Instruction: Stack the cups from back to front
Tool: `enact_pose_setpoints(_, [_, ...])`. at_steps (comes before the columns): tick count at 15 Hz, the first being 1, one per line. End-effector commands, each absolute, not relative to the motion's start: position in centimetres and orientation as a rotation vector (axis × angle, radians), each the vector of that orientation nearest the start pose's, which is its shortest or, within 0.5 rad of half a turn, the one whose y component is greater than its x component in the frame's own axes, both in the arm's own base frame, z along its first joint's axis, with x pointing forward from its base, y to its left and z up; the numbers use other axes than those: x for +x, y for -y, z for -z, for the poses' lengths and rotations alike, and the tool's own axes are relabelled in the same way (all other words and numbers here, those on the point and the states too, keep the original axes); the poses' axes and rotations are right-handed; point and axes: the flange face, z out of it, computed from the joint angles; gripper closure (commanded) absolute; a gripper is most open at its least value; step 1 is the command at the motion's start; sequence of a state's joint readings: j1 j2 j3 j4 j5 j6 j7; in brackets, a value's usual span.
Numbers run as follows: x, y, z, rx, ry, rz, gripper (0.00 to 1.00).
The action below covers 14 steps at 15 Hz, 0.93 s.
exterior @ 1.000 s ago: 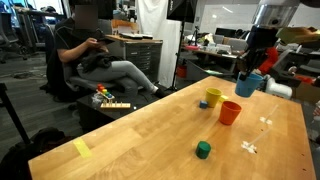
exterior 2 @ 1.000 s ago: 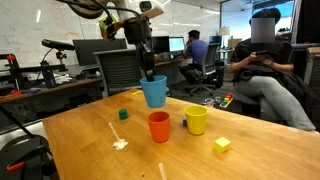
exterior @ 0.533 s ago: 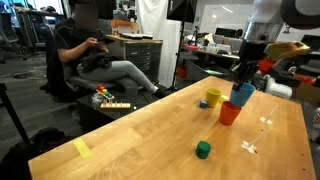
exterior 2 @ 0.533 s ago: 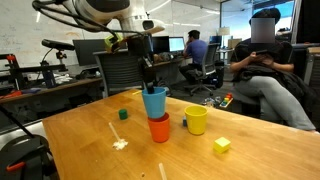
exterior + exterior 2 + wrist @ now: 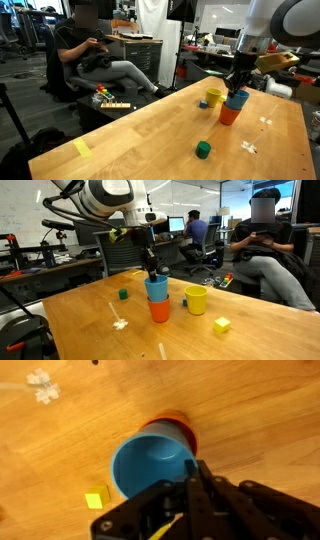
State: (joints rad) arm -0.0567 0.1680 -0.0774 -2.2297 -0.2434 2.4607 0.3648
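**Blue cup nested in orange, jaws clamped on its rim**

In an exterior view, the bench (image 5: 80,330) is a pale slab of wood with visible grain. Toward its left side, near the far edge, sits a small green cylinder (image 5: 123,294), matte and round. Closer to the front edge lies a small white object (image 5: 119,324), irregular in outline and too small to make out its material.

At mid-bench stands the stack. The orange cup (image 5: 159,309) is smooth plastic tapering toward its base, and it stands upright on the wood. The blue cup (image 5: 156,286) has the same tapered shape and is seated inside it, with its upper wall and rim rising above the orange. The dark jaws descend from the robot arm (image 5: 110,198) and are closed on the blue cup, pinching its thin wall at the rim. The wrist view looks down into the blue cup's round, smooth hollow, with a crescent of orange rim showing beyond it.

Just right of the stack, and not touching it, the yellow cup (image 5: 196,300) stands upright by itself, glossy and tapered like the other two. Farthest right, toward the front edge, rests a small boxy yellow block (image 5: 221,325).
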Motion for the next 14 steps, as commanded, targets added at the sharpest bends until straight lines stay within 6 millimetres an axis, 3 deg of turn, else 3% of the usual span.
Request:
enact_pose_setpoints(1, [55.4,7.3,-29.8,-3.295,-0.535,0.175,0.70])
enact_pose_setpoints(3, [55.4,7.4,-29.2,-3.304,-0.537,0.161,0.63])
enact_pose_setpoints(11, [54.8,6.5,-30.0,-3.298,-0.518,0.154,0.02])
enact_pose_setpoints(14, [54.5,6.1,-29.3,-3.320,-0.501,0.142,0.00])
